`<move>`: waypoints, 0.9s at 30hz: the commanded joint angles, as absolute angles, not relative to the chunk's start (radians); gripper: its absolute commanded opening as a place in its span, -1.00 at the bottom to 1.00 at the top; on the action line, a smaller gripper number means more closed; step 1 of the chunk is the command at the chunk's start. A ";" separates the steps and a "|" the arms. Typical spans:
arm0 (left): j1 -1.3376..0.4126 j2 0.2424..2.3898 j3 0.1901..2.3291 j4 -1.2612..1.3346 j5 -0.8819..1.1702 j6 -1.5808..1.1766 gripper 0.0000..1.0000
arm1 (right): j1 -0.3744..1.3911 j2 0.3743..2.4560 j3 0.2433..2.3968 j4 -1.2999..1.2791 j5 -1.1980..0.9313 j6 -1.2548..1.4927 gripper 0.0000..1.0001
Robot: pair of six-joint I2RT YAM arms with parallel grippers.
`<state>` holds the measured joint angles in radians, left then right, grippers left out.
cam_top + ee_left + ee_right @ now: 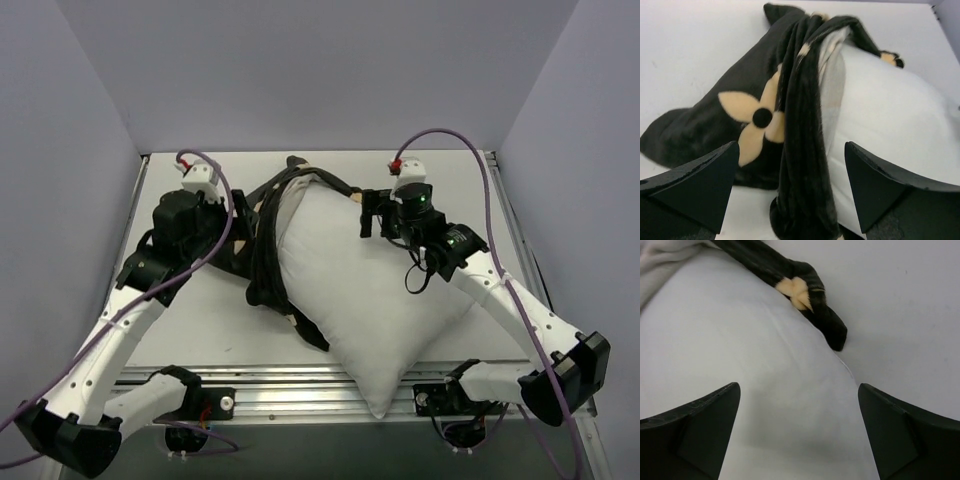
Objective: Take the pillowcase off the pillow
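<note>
The white pillow (370, 285) lies diagonally across the table, mostly bare. The black pillowcase (262, 250) with tan flowers is bunched along the pillow's left side and over its far corner. In the left wrist view a rolled fold of the pillowcase (805, 165) runs between the wide-apart jaws of my left gripper (792, 192), beside the pillow (890, 125). My left gripper (232, 232) is open and clamps nothing. My right gripper (368, 215) hovers open over the pillow's far right edge. In its own view the right gripper (799, 432) has only bare pillow (765, 380) between its jaws, with a pillowcase end (810, 300) beyond.
The white table (180, 330) is walled on three sides by pale panels. A metal rail (300, 385) runs along the near edge, and the pillow's near corner overhangs it. Purple cables loop above both wrists.
</note>
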<state>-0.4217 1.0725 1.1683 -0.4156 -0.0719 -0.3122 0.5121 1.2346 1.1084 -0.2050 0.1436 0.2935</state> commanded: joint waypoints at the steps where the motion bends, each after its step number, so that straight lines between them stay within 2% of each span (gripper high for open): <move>1: -0.390 0.967 1.066 -0.512 -0.123 -0.325 0.88 | 0.681 1.224 1.227 -0.238 0.281 0.160 0.99; 5: -0.328 0.836 0.902 -0.520 -0.170 -0.359 0.88 | 0.851 1.249 1.244 -0.268 0.276 0.034 0.99; 13: -0.259 0.775 0.845 -0.561 -0.238 -0.362 0.88 | 1.225 1.406 1.295 -0.354 0.461 0.012 1.00; 20: -0.219 0.756 0.838 -0.560 -0.227 -0.374 0.88 | 1.275 1.545 1.270 -0.364 0.558 0.026 1.00; 23: -0.219 0.756 0.836 -0.560 -0.227 -0.373 0.88 | 1.263 1.617 1.232 -0.354 0.687 0.029 1.00; 27: -0.216 0.764 0.836 -0.555 -0.215 -0.370 0.88 | 1.218 1.680 1.197 -0.334 0.715 0.029 1.00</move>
